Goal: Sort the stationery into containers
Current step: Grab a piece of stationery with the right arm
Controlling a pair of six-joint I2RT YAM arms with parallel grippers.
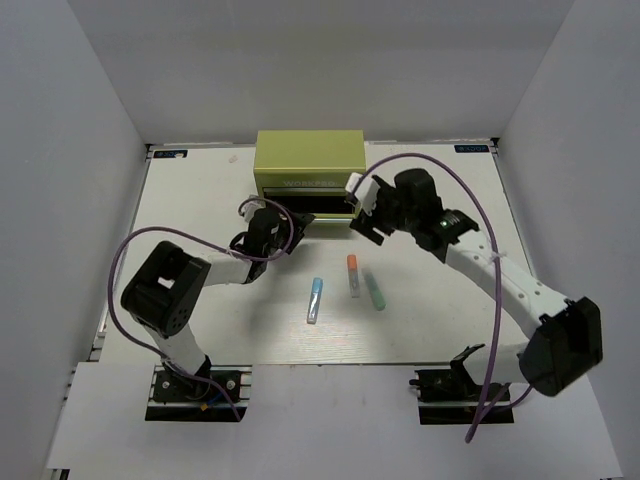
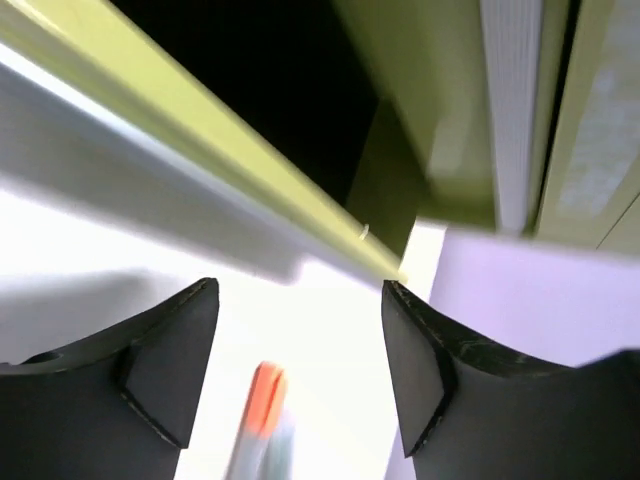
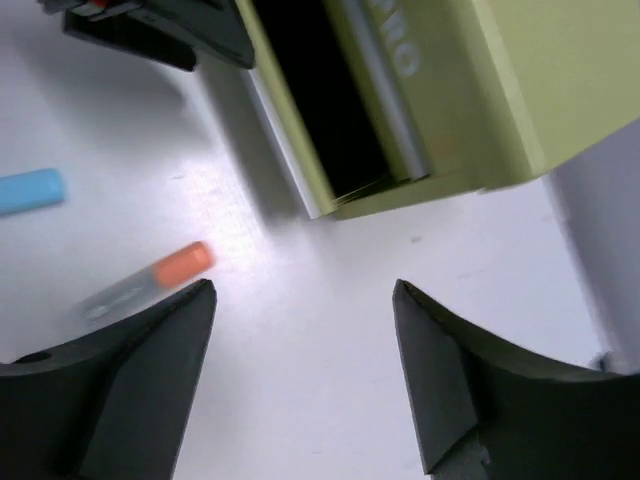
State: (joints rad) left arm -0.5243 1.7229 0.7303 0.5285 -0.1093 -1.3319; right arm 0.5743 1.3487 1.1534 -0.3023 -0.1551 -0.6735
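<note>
The yellow-green tool chest (image 1: 308, 160) stands at the back centre with its lower drawer (image 1: 312, 208) pulled open and dark inside. Three pens lie on the table in front of it: a light blue one (image 1: 316, 298), an orange-capped one (image 1: 353, 274) and a mint green one (image 1: 374, 290). My left gripper (image 1: 296, 222) is open and empty at the drawer's left front. My right gripper (image 1: 362, 228) is open and empty at its right front. The left wrist view shows the drawer rim (image 2: 200, 150) and the orange-capped marker (image 2: 262, 400). The thin red and dark purple pens are out of view.
The right wrist view shows the chest (image 3: 520, 80), the open drawer (image 3: 310, 100), the orange-capped marker (image 3: 150, 282), the light blue pen (image 3: 30, 190) and the left gripper (image 3: 150, 35). White walls enclose the white table (image 1: 200, 310) on three sides.
</note>
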